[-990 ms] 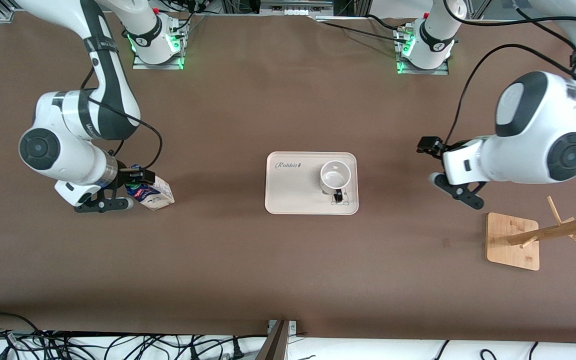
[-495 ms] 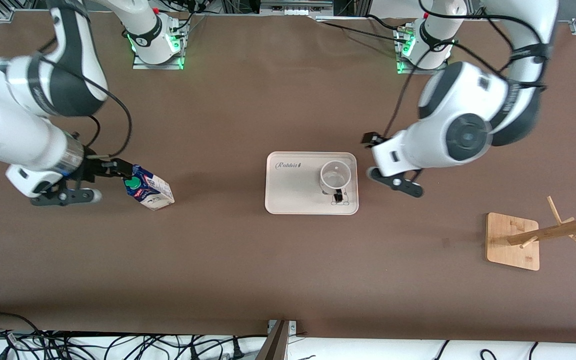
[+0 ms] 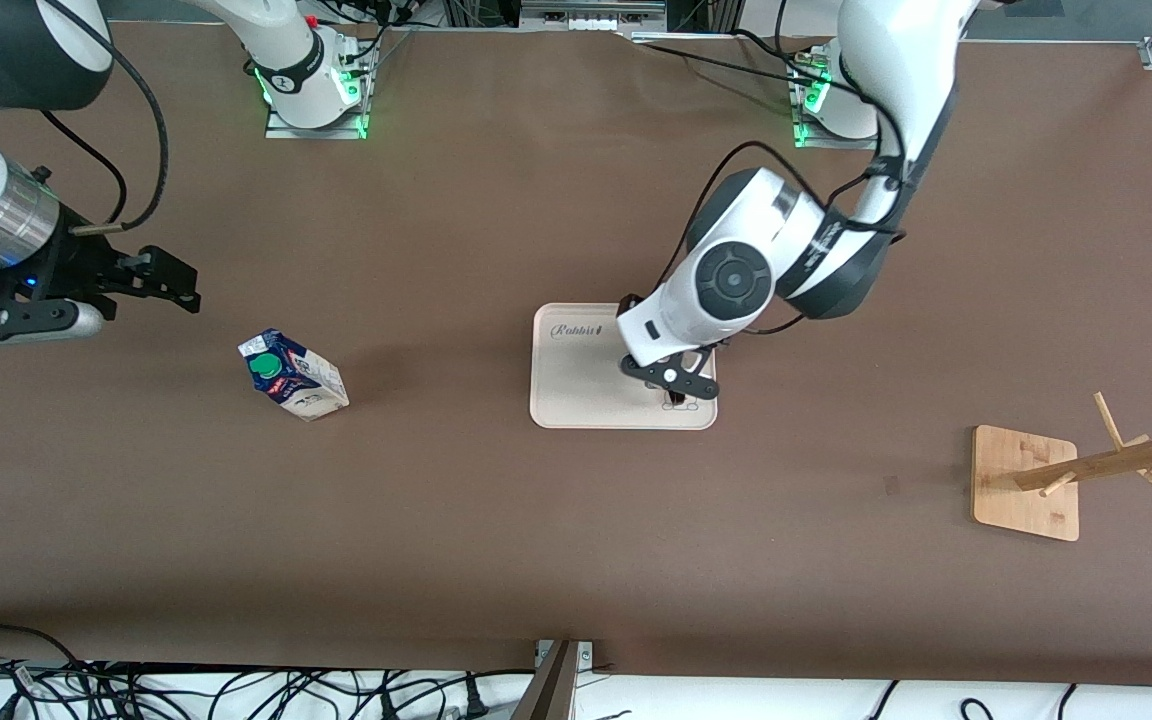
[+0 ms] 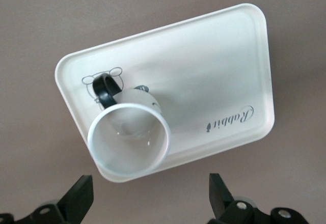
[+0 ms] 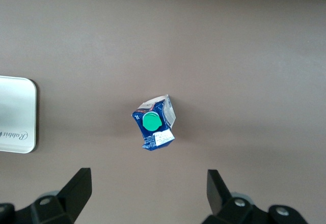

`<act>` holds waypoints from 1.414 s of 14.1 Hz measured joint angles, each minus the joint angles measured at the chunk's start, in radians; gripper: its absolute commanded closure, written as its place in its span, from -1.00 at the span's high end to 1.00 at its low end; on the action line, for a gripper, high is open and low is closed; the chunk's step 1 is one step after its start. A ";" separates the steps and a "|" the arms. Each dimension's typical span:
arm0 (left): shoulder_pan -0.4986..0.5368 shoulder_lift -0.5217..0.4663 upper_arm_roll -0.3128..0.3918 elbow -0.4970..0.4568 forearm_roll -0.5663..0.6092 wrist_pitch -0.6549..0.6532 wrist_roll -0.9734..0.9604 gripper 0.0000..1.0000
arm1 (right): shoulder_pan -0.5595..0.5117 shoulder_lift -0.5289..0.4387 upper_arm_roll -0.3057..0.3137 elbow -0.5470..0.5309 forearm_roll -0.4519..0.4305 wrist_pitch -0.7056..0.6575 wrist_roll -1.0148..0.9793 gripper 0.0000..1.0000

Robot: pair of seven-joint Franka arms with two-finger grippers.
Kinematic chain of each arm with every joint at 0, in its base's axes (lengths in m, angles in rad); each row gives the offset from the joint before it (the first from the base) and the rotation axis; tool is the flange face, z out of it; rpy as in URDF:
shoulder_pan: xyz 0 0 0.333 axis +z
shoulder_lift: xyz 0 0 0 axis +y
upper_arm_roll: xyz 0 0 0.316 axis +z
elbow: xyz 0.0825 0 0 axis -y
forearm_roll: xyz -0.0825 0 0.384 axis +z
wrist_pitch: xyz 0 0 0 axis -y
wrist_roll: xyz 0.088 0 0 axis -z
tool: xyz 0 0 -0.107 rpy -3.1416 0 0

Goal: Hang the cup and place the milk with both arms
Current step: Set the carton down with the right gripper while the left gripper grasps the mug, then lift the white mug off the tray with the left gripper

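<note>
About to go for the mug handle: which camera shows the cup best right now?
The left wrist view: the cup stands upright on the tray, rim and black handle clear. In the front view the left arm hides the cup, only a bit of the handle shows. The right wrist view does not show it.

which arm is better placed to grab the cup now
Left. The left gripper hangs open over the tray, where the cup stands upright. The right gripper, also open, is above the table near the milk.
</note>
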 measured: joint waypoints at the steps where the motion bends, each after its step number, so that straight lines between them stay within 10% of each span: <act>1: -0.005 0.016 0.000 0.000 0.002 0.019 -0.015 1.00 | 0.000 0.000 -0.003 0.000 -0.001 -0.001 0.000 1.00; 20: -0.079 0.140 0.006 -0.018 0.143 0.125 -0.189 1.00 | 0.004 0.000 -0.030 0.011 -0.004 -0.009 -0.002 1.00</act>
